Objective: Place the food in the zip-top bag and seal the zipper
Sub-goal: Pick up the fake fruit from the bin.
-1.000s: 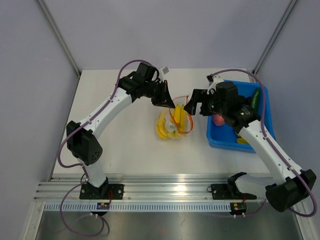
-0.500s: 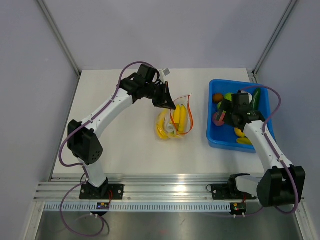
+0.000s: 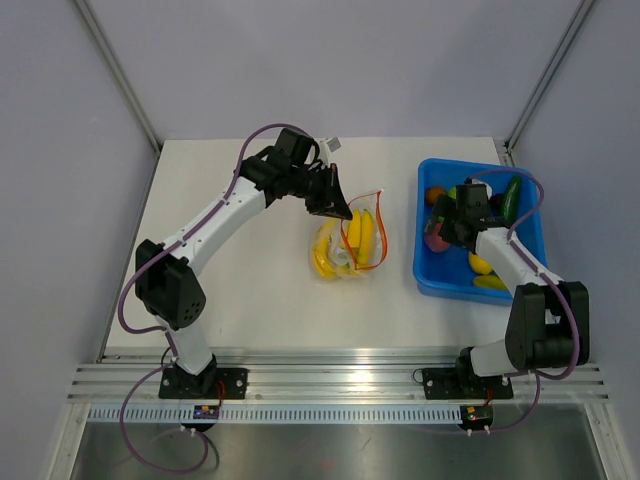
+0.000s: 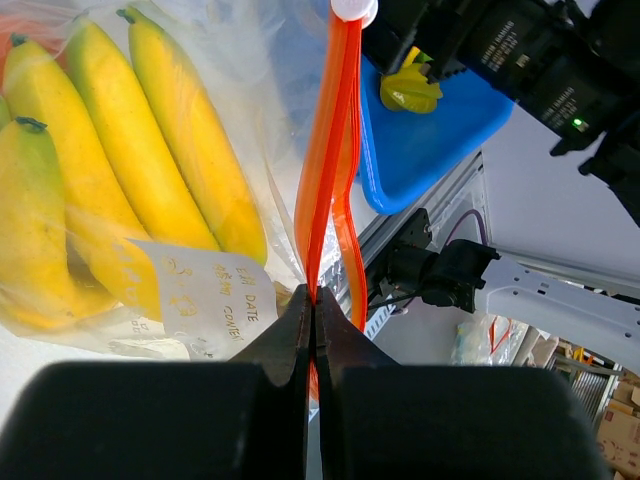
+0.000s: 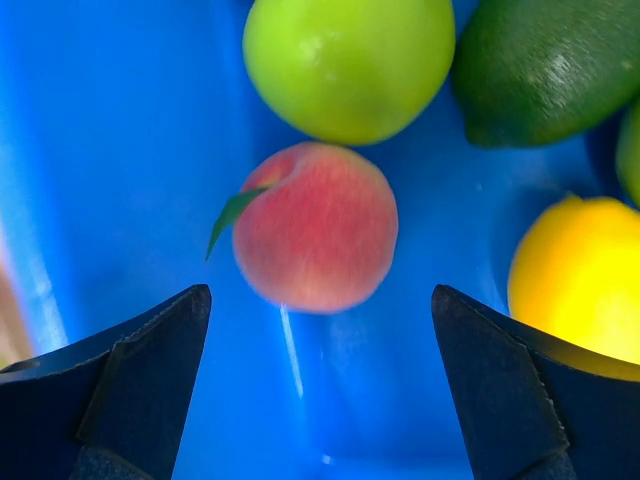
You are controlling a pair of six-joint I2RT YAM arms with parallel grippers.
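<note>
Zip-top bag: laid on tabletop; banana bunches are already loaded.
Zipper: unsealed, its strip is pinched by the closed left tool.
Peach: not yet bagged, kept in blue bin; right tool is spread apart over it.
Outstanding: peach transfer, sealing.

Green apple cut off, top edge, R-wrist
</note>
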